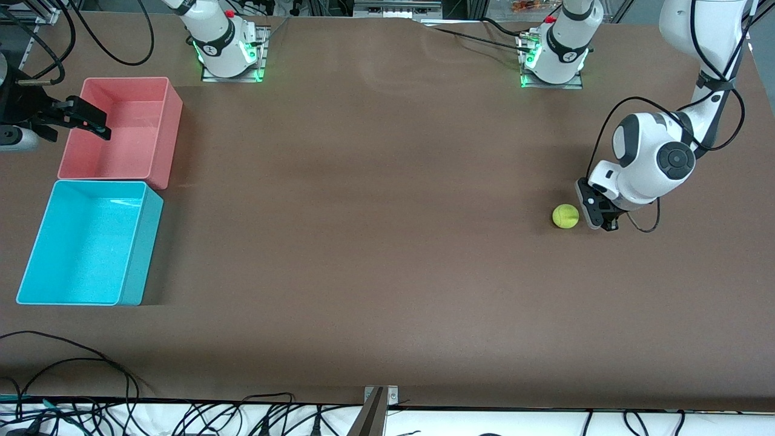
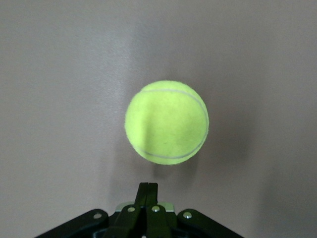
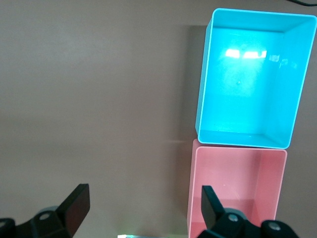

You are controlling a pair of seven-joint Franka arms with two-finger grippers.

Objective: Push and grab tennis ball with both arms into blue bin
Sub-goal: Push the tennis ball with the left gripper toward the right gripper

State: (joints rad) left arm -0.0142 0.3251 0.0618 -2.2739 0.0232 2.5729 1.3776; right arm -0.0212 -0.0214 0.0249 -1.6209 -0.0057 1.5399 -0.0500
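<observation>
— Fingers first: on the left gripper (image 1: 596,213) we are seeing them pressed together with nothing between them, low at the counter (image 1: 375,254) just beside the tennis ball (image 1: 565,216), on the side toward the left arm's end.

— And the right gripper (image 1: 85,121)?

— We are holding it spread wide and empty over the pink bin (image 1: 172,121), waiting. In its wrist view the two fingers (image 3: 74,206) are standing well apart.

— Where are we sending the ball?

— It is sitting on the counter toward the left arm's end, well apart from the blue bin (image 1: 142,242), which is lying at the right arm's end, nearer to the front camera than the pink bin and touching it.

— So how are we pushing well?

— We are judging that the closed fingers should meet the ball at its middle height and dead centre, as the left wrist view (image 2: 166,122) has it lined up, so it rolls straight toward the right arm and does not veer off. We are also thinking a gentle, steady shove suits it, since it will run freely.

— And the count?

— We are counting one ball, two bins, two arms.
</observation>
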